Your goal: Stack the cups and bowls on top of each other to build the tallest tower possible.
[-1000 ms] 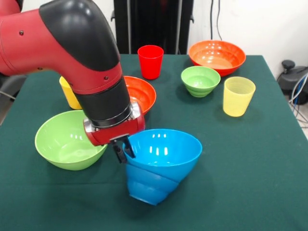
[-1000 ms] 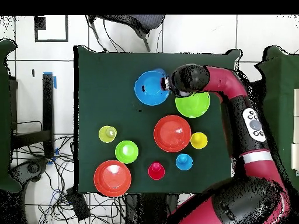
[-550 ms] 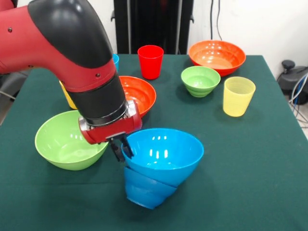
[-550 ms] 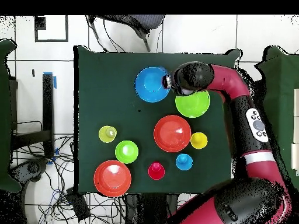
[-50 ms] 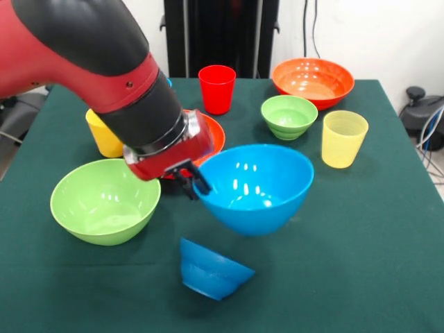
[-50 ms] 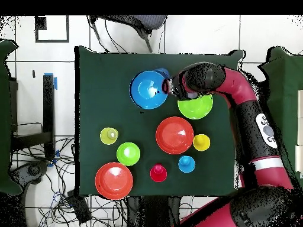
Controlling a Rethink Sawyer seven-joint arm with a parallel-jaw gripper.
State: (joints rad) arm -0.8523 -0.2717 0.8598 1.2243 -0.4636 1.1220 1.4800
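Since the earlier frames, big blue bowl (image 5: 258, 187) has come up off the small dark blue bowl (image 5: 210, 269): a second ago the two were nested and tilted together, now the big one hangs clear of the table and the small one lies alone on the cloth, tipped on its side, just below and in front of it. Arm has also risen and swung towards the orange-red bowl (image 5: 210, 136).

Gripper (image 5: 191, 184) is pinched closed on the big blue bowl's rim at the side nearest the big green bowl (image 5: 104, 200); one finger inside, one outside. Bowl held mouth-up, slightly tilted.

Positions relative to the big blue bowl, front view:
- big green bowl: beside it, on the gripper side, upright on the table (image 5: 374, 250).
- one orange-red bowl: behind it, partly hidden by the wrist.
- opaque yellow cup (image 5: 103, 134): behind the big green bowl, partly hidden by the arm.
- red cup (image 5: 216, 88): well behind.
- small green bowl (image 5: 288, 116), second orange-red bowl (image 5: 313, 82), ribbed pale yellow cup (image 5: 343, 138): behind, to the far side from the gripper.

Overhead view: light blue cup (image 6: 186, 164) stands between the red and opaque yellow cups.

No stack standing. No readable writing or labels on any item.
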